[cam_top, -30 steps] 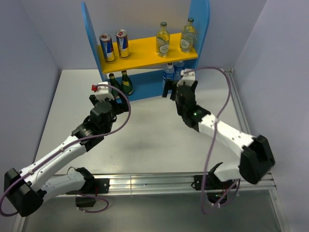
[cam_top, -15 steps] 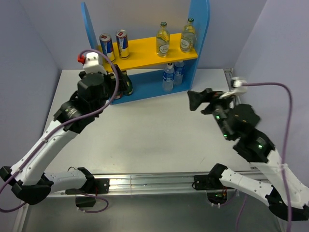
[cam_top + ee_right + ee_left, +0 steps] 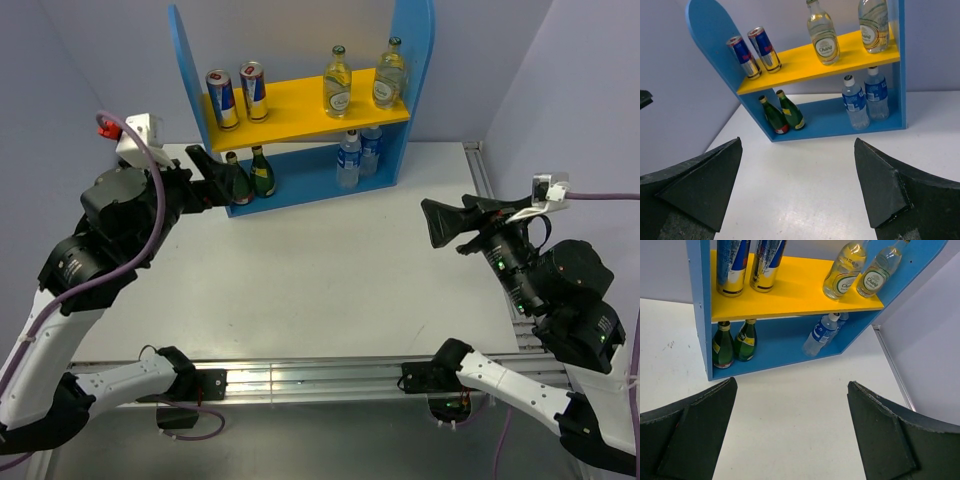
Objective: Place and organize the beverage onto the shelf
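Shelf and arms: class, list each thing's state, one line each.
cans, upright on yellow upper board
pale-green bottles, upright on upper board, capped
water bottles, upright on bottom board, capped
dark green bottles, upright on bottom board
left gripper, open, empty
right gripper, open, empty

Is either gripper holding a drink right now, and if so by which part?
Nothing is held. The left gripper and the right gripper are both open and empty, apart from the shelf.
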`<action>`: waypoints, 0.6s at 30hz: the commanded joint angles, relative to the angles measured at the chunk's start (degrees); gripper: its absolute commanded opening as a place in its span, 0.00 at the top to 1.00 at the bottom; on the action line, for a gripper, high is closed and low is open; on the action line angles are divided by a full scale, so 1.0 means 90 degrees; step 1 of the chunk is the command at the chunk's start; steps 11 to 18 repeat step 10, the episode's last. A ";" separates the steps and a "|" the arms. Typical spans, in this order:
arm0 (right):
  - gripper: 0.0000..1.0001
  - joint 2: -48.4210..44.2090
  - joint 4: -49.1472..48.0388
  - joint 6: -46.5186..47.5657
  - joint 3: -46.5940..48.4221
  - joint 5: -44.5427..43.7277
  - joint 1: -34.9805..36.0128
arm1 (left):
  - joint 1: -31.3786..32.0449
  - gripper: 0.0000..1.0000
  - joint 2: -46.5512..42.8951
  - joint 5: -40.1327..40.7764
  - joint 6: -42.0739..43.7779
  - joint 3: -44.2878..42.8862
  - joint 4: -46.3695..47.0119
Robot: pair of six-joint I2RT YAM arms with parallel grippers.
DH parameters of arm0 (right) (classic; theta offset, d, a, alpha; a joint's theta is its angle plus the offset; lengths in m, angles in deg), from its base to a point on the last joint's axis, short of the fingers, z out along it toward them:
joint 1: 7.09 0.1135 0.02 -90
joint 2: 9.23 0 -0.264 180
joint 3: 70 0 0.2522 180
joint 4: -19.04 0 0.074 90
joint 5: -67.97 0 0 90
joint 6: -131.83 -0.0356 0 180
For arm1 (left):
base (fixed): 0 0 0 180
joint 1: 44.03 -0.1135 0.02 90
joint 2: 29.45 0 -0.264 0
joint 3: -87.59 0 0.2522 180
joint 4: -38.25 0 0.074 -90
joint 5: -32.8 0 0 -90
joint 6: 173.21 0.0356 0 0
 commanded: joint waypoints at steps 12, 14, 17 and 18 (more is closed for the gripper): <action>0.00 -0.0085 0.0090 0.0223 0.0135 0.0104 0.0018 | 0.0028 0.01 -0.0157 -0.0132 0.0200 0.0096 0.0067; 0.00 -0.0085 0.0090 0.0223 0.0135 0.0104 0.0018 | 0.0028 0.01 -0.0157 -0.0132 0.0200 0.0096 0.0067; 0.00 -0.0085 0.0090 0.0223 0.0135 0.0104 0.0018 | 0.0028 0.01 -0.0157 -0.0132 0.0200 0.0096 0.0067; 0.00 -0.0085 0.0090 0.0223 0.0135 0.0104 0.0018 | 0.0028 0.01 -0.0157 -0.0132 0.0200 0.0096 0.0067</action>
